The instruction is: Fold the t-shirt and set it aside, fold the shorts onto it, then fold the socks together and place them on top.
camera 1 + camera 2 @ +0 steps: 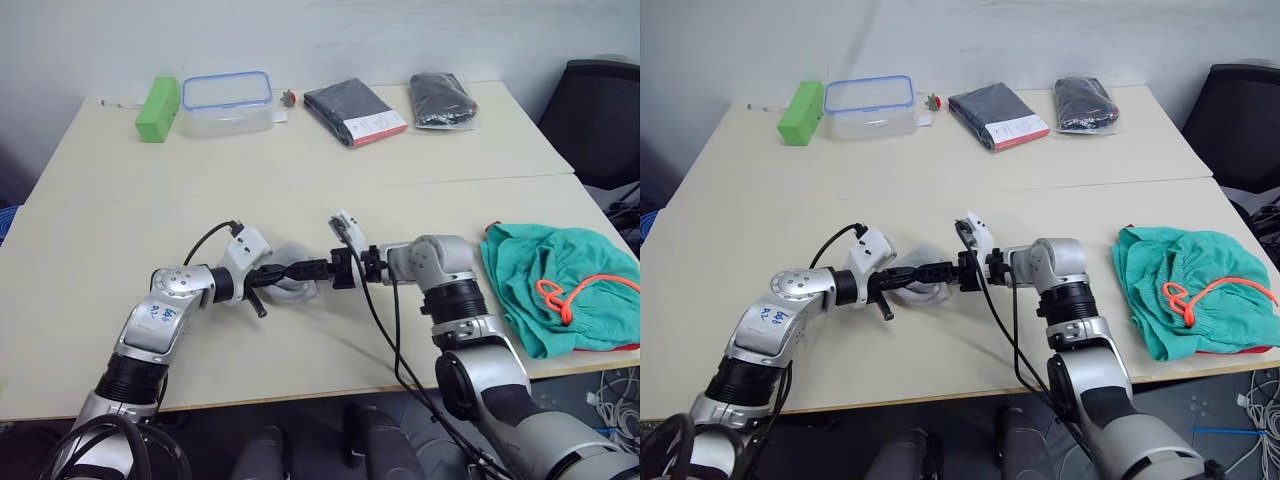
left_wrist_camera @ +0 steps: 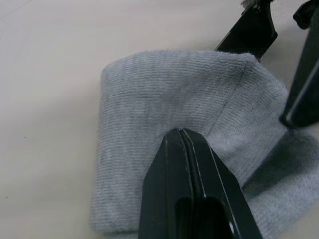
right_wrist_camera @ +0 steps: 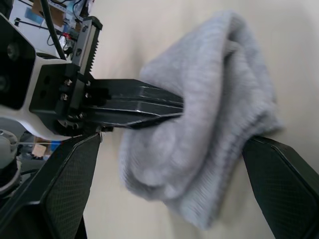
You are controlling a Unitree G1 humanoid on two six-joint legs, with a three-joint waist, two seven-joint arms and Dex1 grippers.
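Head view, your two pincers meet over the grey socks mid-worktop, shorts at your right, left wrist view, left pincer pinched tight on the socks, right wrist view, right pincer spread wide around them.

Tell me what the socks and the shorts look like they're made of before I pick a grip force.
The socks: soft knit, likely cotton blend; fine ribbing and a fuzzy matte surface show in the left wrist view, and they bunch loosely. The shorts: thin woven-looking fabric, matte teal, creased in soft folds, with an orange drawstring that looks like cord.
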